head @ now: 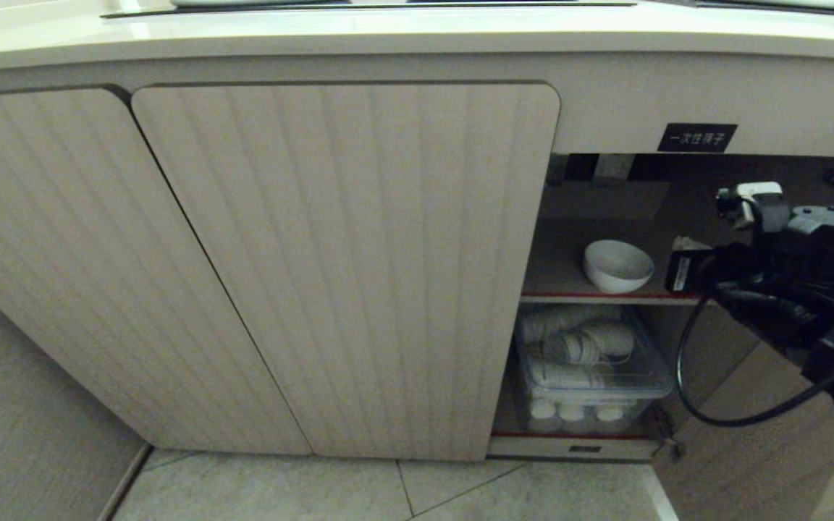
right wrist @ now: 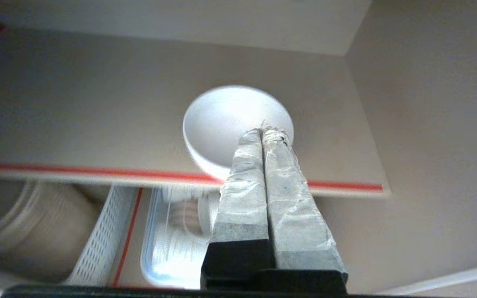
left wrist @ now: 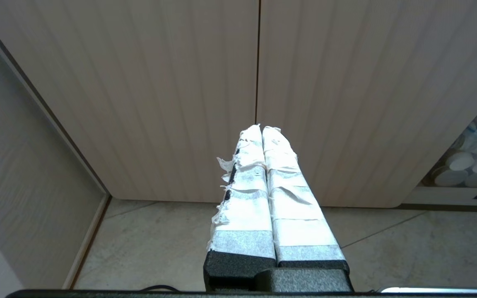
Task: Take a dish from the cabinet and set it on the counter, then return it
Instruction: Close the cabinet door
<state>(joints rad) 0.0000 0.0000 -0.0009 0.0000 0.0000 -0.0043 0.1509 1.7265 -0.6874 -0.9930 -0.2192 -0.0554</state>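
Item — small glossy white round ceramic bowl (right wrist: 226, 120), red-edged cabinet shelf (right wrist: 56, 124), just beyond your right gripper (right wrist: 268, 131). Jaws together — advance so and you likely shove it backward.

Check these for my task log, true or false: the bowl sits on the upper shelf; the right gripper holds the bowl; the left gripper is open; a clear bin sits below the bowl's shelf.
1. The bowl sits on the cabinet's red-edged upper shelf. True.
2. The right gripper holds the bowl. False: it is shut and empty.
3. The left gripper is open. False: it is shut.
4. A clear bin sits below that shelf. True.
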